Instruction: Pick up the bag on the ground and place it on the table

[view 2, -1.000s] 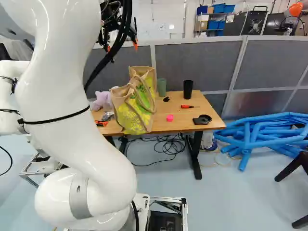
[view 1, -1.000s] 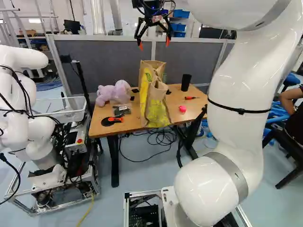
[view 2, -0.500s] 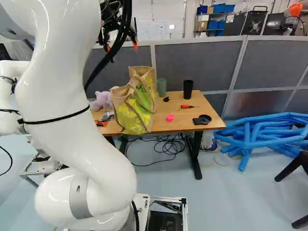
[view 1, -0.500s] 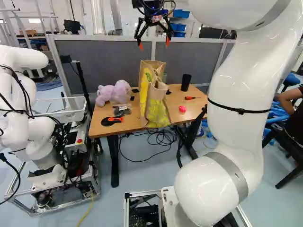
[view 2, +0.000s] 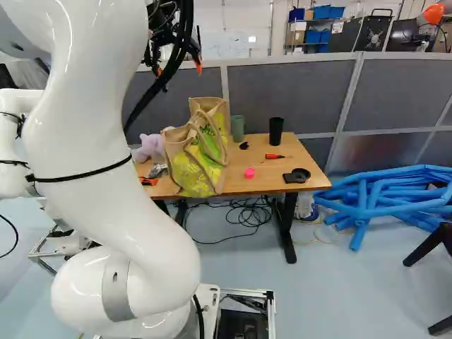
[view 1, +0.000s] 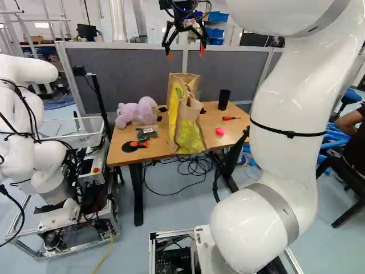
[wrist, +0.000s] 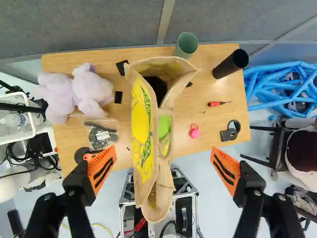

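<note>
I saw orange pads (wrist: 110, 152) on the black end effector (view 1: 186, 54); below it, the tan bag (wrist: 141, 136) wore yellow panels patterned green, the tabletop (wrist: 213, 121) was honey-brown, the plush toy (wrist: 91, 89) lilac.

The table (wrist: 203, 124) has a smooth wooden top, the bag (wrist: 151, 173) looks like rough, matt woven cloth with glossier printed panels, and the stuffed toy (wrist: 89, 89) is soft, fuzzy plush.

Bag (view 1: 183, 128): tan, yellow-green print, open-topped; stood upright on the table, centre of left base view. Table (view 1: 236, 127): wood-topped, black-legged, mid-frame.
</note>
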